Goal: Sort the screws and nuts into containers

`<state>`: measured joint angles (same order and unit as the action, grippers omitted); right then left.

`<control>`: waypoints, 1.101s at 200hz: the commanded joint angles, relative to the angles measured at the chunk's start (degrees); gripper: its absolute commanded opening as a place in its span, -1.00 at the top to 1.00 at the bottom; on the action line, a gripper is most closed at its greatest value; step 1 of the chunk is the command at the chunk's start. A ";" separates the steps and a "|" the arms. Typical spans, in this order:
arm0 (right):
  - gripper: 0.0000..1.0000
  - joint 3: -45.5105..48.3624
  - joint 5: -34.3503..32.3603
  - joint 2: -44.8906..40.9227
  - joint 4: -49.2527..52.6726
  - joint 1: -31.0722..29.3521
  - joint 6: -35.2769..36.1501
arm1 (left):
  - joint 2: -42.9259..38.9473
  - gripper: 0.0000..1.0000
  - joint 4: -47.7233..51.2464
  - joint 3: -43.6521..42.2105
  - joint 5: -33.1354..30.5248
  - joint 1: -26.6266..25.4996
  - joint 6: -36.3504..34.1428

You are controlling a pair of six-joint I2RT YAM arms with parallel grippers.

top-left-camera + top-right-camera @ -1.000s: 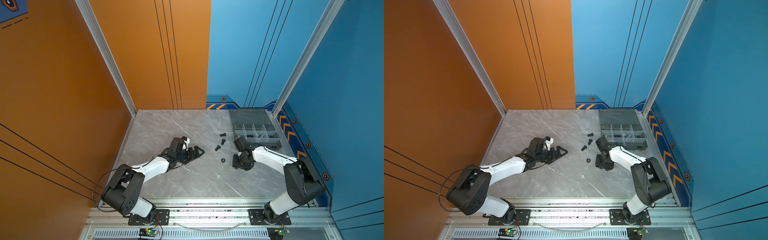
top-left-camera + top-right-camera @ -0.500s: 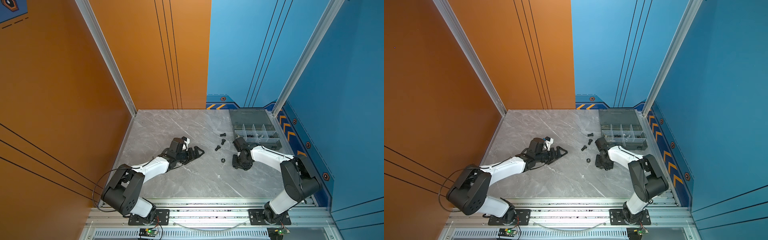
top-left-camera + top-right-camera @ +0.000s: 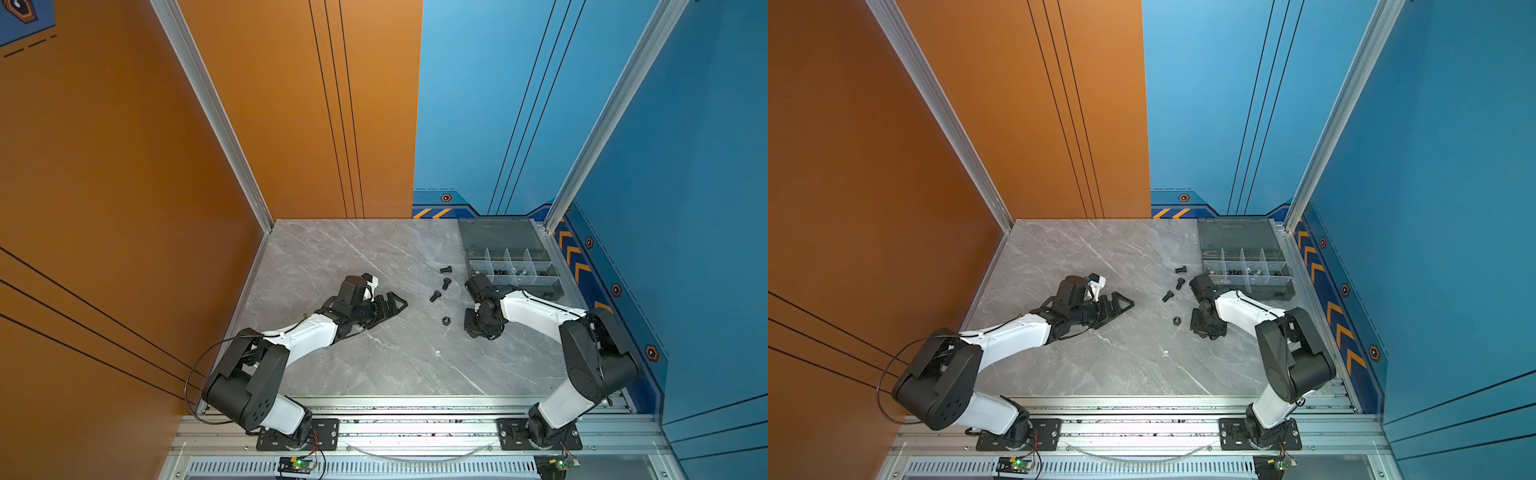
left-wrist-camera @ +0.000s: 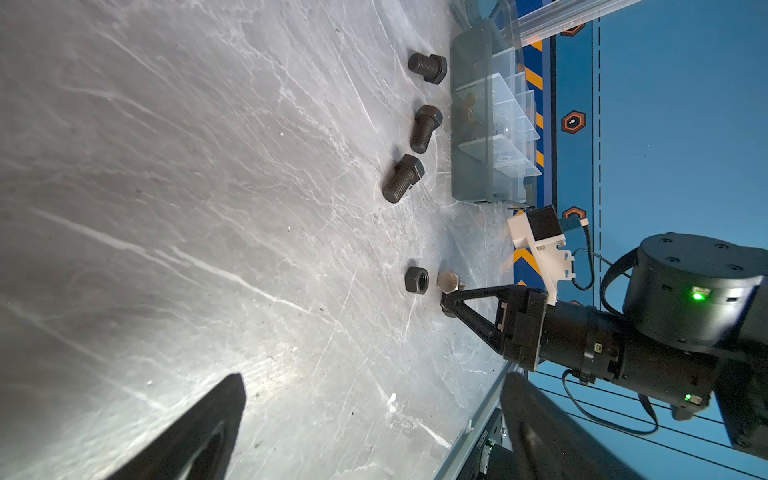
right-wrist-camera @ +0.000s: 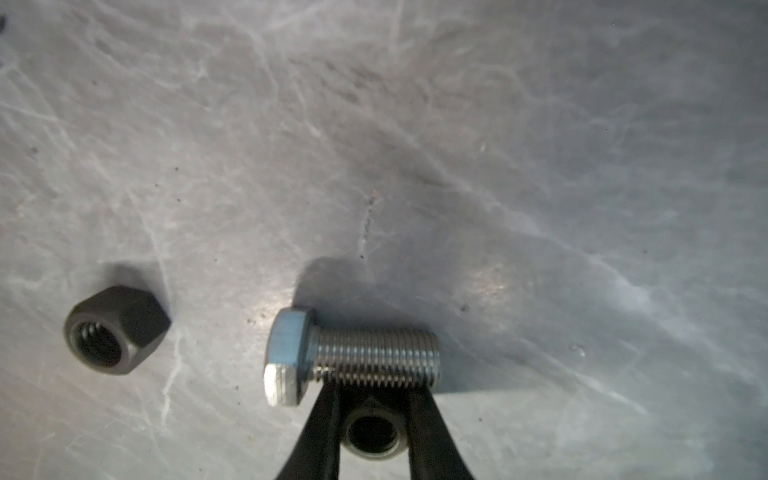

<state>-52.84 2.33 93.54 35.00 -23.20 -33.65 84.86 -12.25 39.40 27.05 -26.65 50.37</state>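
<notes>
My right gripper (image 5: 372, 392) points down at the table, shut on a silver nut (image 5: 372, 436) that both black fingers (image 5: 324, 432) touch. A silver screw (image 5: 353, 357) lies crosswise right at the fingertips. A black nut (image 5: 116, 330) rests just to its side, seen in both top views (image 3: 446, 321) (image 3: 1177, 320). Three black screws (image 3: 446, 284) (image 3: 1180, 283) (image 4: 424, 128) lie between there and the containers (image 3: 478, 266) (image 3: 1212, 266), whose near compartments hold small parts. My left gripper (image 3: 390, 305) (image 4: 374, 436) hangs open above the table, holding nothing.
The organizer's flat lid (image 3: 498, 235) lies open behind the compartments, against the back right corner. Orange and blue walls close in the marble table (image 3: 353, 374) on three sides. A metal rail (image 3: 395, 405) runs along the front edge.
The right gripper's jaws have drawn together around the silver nut, and its arm has shifted slightly. The left arm has not moved.
</notes>
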 commanded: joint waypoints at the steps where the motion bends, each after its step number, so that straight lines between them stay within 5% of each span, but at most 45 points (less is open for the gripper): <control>1: 0.93 -0.76 0.92 -2.29 2.83 0.20 2.48 | 0.48 -0.95 -0.19 -0.90 -0.33 0.38 -1.26; 38: 1.00 -2.30 3.84 -7.57 3.59 3.79 8.20 | 0.13 -0.95 -0.55 -0.90 0.03 0.46 -1.23; 109: 1.00 -10.80 5.91 -10.67 4.05 20.27 17.58 | 0.19 -0.95 -1.94 -0.72 1.10 0.33 -0.97; 166: 1.00 -19.52 4.31 -3.19 -0.08 32.84 16.77 | 1.13 -0.95 -3.40 0.23 3.15 -0.36 -0.49; 220: 1.00 -30.16 2.62 8.66 -3.76 38.07 15.91 | 1.00 -0.95 -3.46 0.77 4.90 -0.59 -0.51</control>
<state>-78.00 6.48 98.13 33.74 13.37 -17.58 85.49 -15.27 39.40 29.74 -26.85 50.43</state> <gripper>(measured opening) 0.239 0.976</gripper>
